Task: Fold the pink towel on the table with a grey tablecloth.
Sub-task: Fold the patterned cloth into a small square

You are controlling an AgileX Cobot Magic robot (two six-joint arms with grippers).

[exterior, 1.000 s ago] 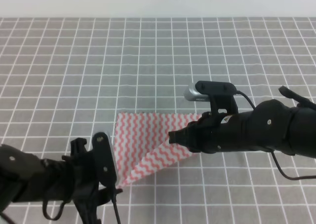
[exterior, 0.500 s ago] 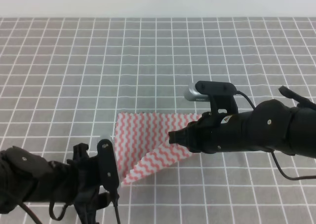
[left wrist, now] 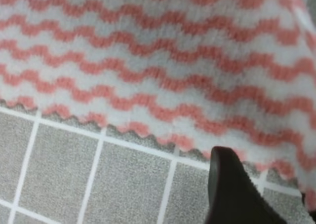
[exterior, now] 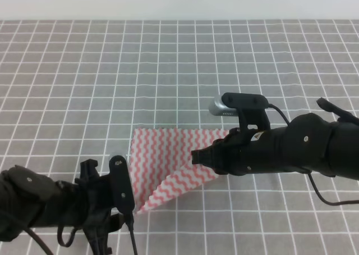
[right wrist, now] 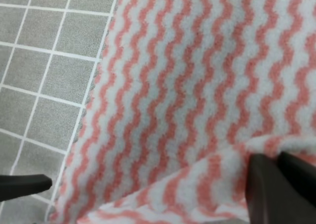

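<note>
The pink towel (exterior: 160, 156) lies on the table with a grey tablecloth (exterior: 168, 69), partly doubled over, with its right part raised. My right gripper (exterior: 195, 156) is over the towel's right half. In the right wrist view its dark fingers (right wrist: 276, 184) are shut on a raised fold of the pink towel (right wrist: 187, 100). My left gripper (exterior: 128, 212) sits at the towel's lower left corner. In the left wrist view one dark finger (left wrist: 232, 189) stands over the serrated edge of the pink towel (left wrist: 163, 66), which lies flat, with nothing pinched.
Grey gridded cloth runs all around the towel up to the white wall (exterior: 179, 2) at the back. A dark fingertip (right wrist: 24, 184) of the left arm shows at the lower left of the right wrist view.
My left arm is in about the same place, still at the towel's lower left corner. The right arm has kept its hold and place.
</note>
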